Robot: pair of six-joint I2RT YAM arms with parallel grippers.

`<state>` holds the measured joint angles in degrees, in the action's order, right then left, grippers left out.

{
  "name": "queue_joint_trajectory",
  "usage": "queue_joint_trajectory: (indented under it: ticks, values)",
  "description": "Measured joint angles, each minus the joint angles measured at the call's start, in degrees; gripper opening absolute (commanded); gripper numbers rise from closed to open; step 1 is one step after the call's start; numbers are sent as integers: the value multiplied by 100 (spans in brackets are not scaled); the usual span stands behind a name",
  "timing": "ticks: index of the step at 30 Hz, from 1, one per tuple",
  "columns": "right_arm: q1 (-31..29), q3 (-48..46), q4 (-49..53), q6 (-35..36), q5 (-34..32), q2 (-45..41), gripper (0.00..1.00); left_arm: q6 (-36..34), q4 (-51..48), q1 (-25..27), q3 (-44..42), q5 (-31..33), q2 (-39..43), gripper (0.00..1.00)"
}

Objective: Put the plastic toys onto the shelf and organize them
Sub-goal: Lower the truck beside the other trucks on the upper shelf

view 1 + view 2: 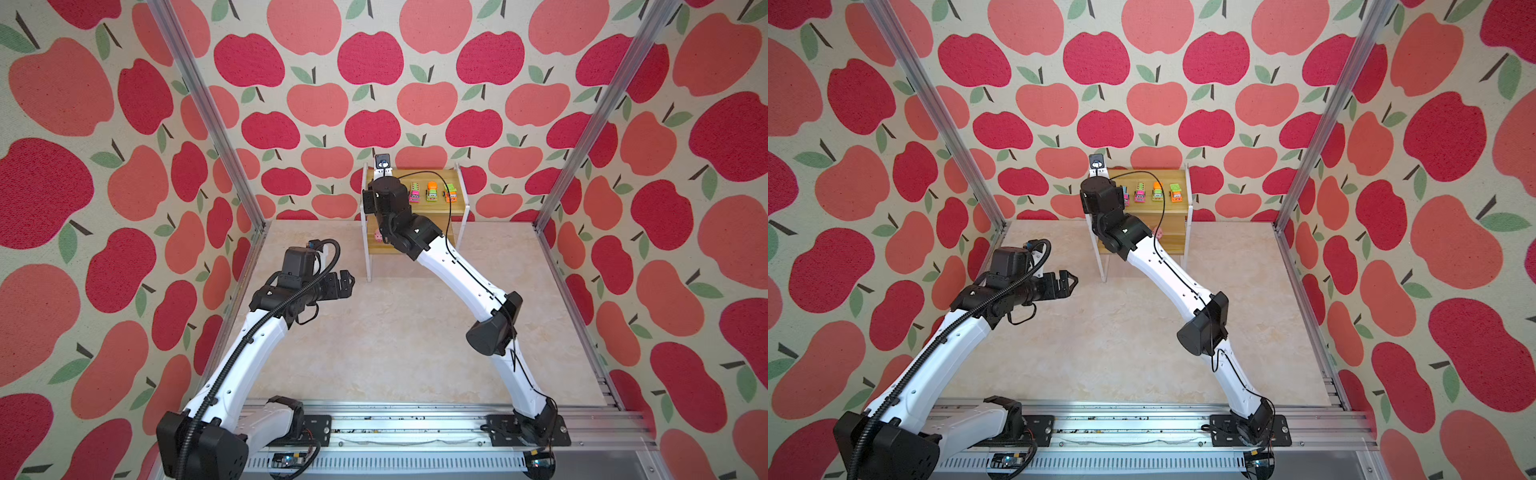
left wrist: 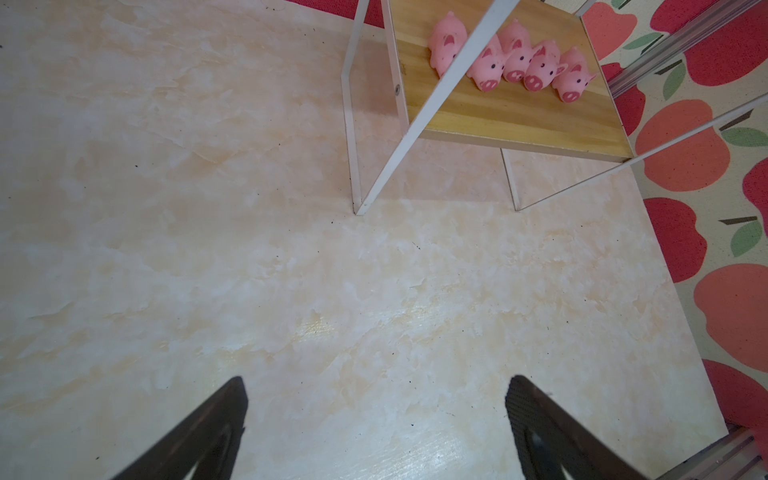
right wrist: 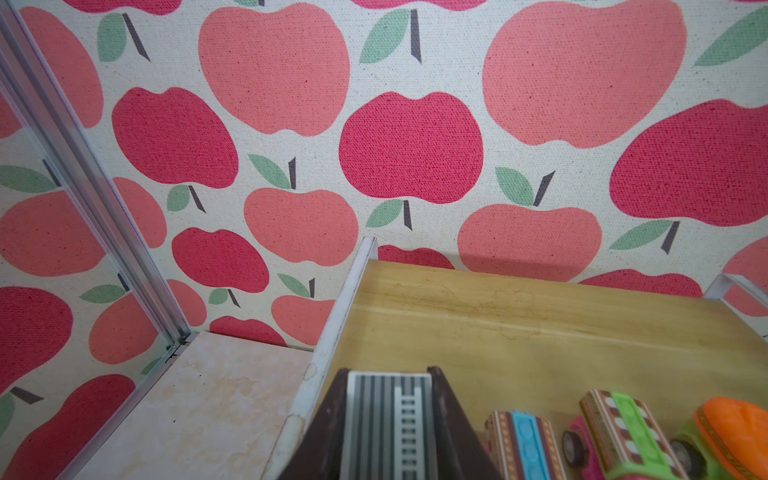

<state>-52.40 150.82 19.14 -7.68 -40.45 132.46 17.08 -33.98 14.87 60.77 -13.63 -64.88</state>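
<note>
Between apple-print walls (image 1: 374,62), pale marbled tabletop (image 1: 395,332) under the shelf (image 1: 432,208).

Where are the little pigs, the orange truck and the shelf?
pink pigs (image 2: 517,62): left wrist view, the middle pig's face.
orange truck (image 1: 432,187): a top view, its orange roof.
shelf (image 3: 540,332): right wrist view, bare top board.
</note>
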Motion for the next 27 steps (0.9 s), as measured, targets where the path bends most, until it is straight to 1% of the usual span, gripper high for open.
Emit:
queue_joint_trajectory:
  ticks: [12,20,27]
  values:
    - [79,24,57,-166,57,190,23,2,0,0,-9,-39,0,100]
    - [83,168,103,-249,114,247,26,2,0,0,-9,-39,0,100]
    - [83,188,155,-295,157,289,27,2,0,0,-9,-42,0,100]
